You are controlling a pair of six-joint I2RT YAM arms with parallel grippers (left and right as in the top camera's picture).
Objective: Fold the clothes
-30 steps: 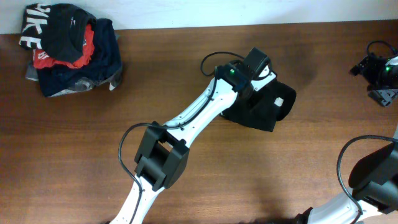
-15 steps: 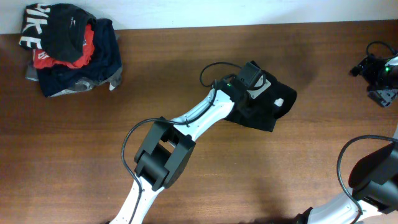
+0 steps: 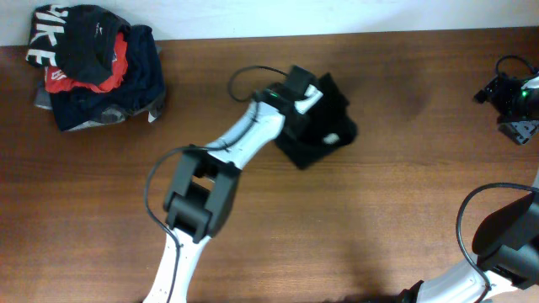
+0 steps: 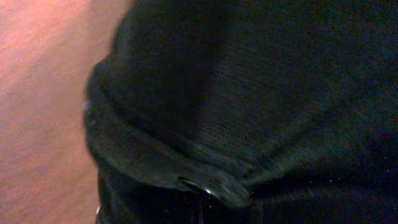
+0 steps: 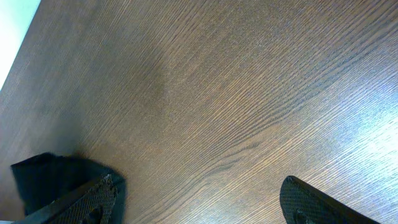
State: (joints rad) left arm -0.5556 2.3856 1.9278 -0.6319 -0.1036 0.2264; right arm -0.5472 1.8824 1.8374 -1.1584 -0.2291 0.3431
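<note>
The clothes [image 3: 310, 145], a black T-shirt folded into a small bundle with a white label showing, lie on the brown table [image 3: 404, 202] just right of centre at the back. My left gripper [image 3: 303, 93] sits on the bundle's far left edge, shut on a bunched fold. In the left wrist view the black fabric [image 4: 249, 93] fills nearly the whole frame and hides the fingers. My right gripper [image 3: 512, 99] is at the far right edge, well away from the shirt, and stands open [image 5: 199, 205] over bare wood.
A pile of other garments [image 3: 93, 67], black with white lettering, red, navy and grey, lies at the back left corner. The left arm [image 3: 202, 194] reaches diagonally across the table's middle. A black shape [image 5: 37, 171] shows behind the right gripper's left finger.
My left gripper has shut on the shirt and moved left and slightly back, dragging the bundle with it. The right arm has not moved.
</note>
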